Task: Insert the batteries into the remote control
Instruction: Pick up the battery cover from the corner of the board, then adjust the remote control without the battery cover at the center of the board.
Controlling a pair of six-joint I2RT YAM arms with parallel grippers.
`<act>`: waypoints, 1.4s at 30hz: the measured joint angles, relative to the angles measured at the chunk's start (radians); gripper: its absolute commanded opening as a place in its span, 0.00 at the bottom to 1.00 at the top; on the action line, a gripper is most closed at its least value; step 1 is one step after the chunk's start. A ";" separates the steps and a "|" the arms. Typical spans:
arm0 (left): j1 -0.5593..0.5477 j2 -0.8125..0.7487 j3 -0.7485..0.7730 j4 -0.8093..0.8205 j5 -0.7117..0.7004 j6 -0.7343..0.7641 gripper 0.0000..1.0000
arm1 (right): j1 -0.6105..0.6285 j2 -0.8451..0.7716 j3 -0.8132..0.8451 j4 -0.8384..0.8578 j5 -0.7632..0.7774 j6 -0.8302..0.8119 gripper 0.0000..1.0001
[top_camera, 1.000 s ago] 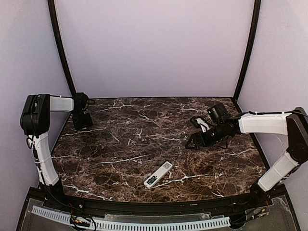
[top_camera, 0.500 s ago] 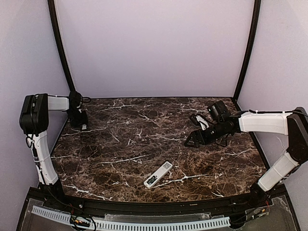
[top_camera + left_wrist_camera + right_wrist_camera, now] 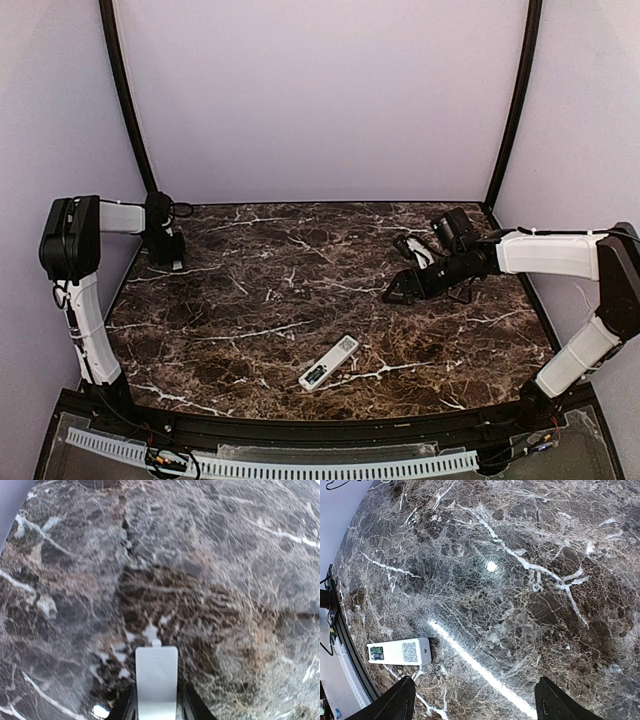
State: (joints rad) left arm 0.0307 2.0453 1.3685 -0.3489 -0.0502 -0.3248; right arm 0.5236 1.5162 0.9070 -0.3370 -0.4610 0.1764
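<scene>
The remote control (image 3: 328,362) is a slim white bar lying near the table's front centre, back side up. The right wrist view shows it (image 3: 400,651) with a QR label and a green patch at one end. My left gripper (image 3: 168,255) is at the far back left, low over the table, closing on a flat white battery cover (image 3: 156,677) that sticks out between its fingers (image 3: 156,707). My right gripper (image 3: 398,293) hovers right of centre, open and empty (image 3: 476,705), well beyond the remote. No batteries are clearly visible.
The table is dark marble. Purple walls close the table at the back and sides. Black frame posts (image 3: 128,100) stand at the back corners.
My left gripper has shifted only slightly toward the left wall and is closing on the white cover. My right gripper has barely moved. The remote has not moved.
</scene>
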 measured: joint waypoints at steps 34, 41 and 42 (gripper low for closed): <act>-0.387 -0.218 -0.255 -0.106 -0.034 -0.046 0.19 | 0.294 -0.185 -0.157 -0.023 0.005 0.041 0.72; -0.476 -0.287 -0.337 -0.111 -0.037 -0.064 0.19 | 0.485 -0.290 -0.239 -0.026 0.042 0.174 0.65; -0.485 -0.292 -0.341 -0.114 -0.036 -0.065 0.19 | 0.504 -0.290 -0.243 -0.021 0.045 0.187 0.64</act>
State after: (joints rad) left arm -0.4545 1.7531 1.0271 -0.4625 -0.0864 -0.3901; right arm 1.0279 1.2263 0.6643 -0.3576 -0.4164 0.3630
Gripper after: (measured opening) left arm 0.235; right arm 0.660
